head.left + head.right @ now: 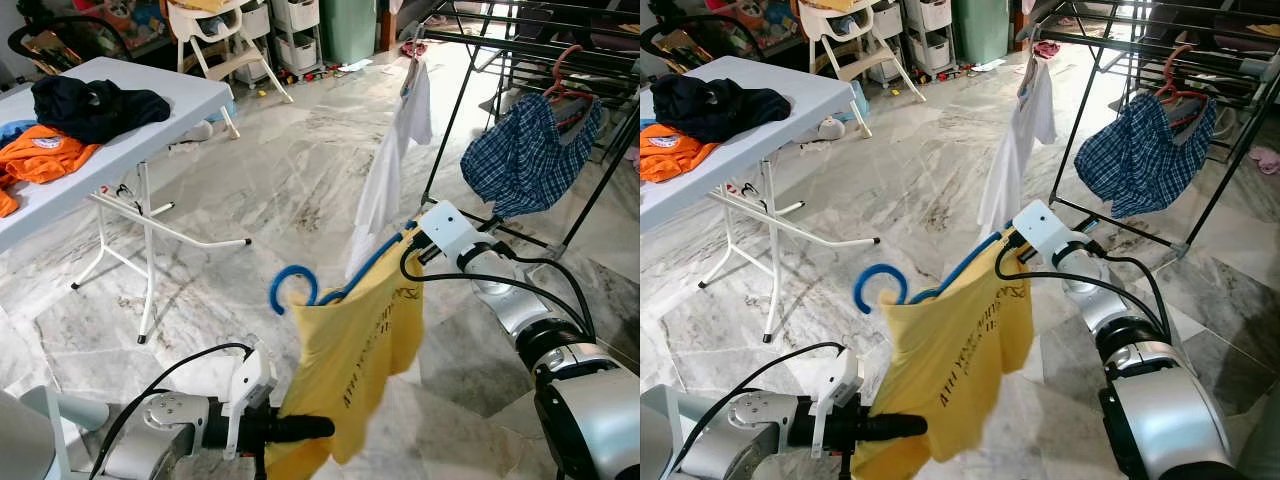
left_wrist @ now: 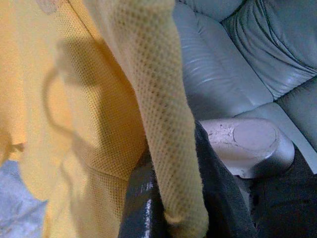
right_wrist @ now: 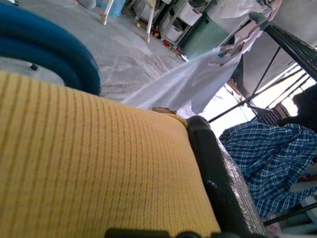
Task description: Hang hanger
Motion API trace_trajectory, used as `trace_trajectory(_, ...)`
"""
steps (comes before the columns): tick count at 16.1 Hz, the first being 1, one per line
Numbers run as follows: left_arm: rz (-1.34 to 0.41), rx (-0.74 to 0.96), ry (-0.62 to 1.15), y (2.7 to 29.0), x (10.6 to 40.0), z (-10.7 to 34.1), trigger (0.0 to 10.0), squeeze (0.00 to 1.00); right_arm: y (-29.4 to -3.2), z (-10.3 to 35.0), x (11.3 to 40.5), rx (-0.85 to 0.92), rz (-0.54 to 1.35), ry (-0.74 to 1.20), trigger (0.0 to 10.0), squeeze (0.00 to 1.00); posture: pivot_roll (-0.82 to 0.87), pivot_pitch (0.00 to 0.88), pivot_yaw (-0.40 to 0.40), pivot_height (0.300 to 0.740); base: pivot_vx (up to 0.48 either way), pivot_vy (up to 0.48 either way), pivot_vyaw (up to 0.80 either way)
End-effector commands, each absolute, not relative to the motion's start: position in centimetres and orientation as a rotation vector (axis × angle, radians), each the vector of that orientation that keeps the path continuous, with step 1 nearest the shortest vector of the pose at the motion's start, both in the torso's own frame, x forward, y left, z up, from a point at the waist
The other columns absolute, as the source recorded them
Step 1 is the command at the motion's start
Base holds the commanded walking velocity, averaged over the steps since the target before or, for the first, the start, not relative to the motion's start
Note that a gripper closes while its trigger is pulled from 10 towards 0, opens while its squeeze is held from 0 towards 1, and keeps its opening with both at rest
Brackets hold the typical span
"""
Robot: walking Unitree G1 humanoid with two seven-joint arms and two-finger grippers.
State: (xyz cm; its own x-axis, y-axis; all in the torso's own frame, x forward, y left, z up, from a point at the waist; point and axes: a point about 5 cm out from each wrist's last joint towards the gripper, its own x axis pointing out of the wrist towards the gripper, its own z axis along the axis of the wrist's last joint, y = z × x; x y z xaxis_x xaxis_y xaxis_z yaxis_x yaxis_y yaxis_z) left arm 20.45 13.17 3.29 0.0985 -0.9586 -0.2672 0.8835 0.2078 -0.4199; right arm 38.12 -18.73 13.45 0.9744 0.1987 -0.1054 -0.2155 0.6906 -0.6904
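The drying rack (image 1: 520,45) stands ahead on the right, the likely target. The yellow shirt (image 1: 355,360) drapes a blue hanger (image 1: 300,290), carried mid-air. The right claw (image 1: 412,238) clamps its shoulder; the left claw (image 1: 300,428) seemingly pinches the other shoulder, steadying it.

Dark, illegible print on the yellow shirt (image 1: 970,350); no other readable text.
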Motion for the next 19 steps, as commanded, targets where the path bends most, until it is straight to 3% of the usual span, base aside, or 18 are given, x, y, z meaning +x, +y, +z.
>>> trace_trajectory(1, -1.404, -0.143, 0.698, 14.9, 18.4, 1.5, 0.0, 0.00, -20.4, 18.6, 39.6, -0.769, 0.097, -0.120, 10.0, 0.00, -0.13, 0.038, 0.120, 0.740, 0.000, 0.000, 0.00)
trace_trajectory(14, -1.385, -0.048, 0.779, 15.7, 18.2, 0.6, 0.0, 0.00, -14.2, 24.5, 39.2, -0.765, 0.376, -0.481, 10.0, 0.00, -0.15, 0.039, 0.128, 0.740, 0.000, 0.000, 0.00)
trace_trajectory(19, -1.381, -0.044, 0.782, 15.7, 18.2, 0.4, 0.0, 0.00, -13.9, 24.5, 39.0, -0.769, 0.389, -0.492, 10.0, 0.00, -0.15, 0.039, 0.129, 0.740, 0.000, 0.000, 0.00)
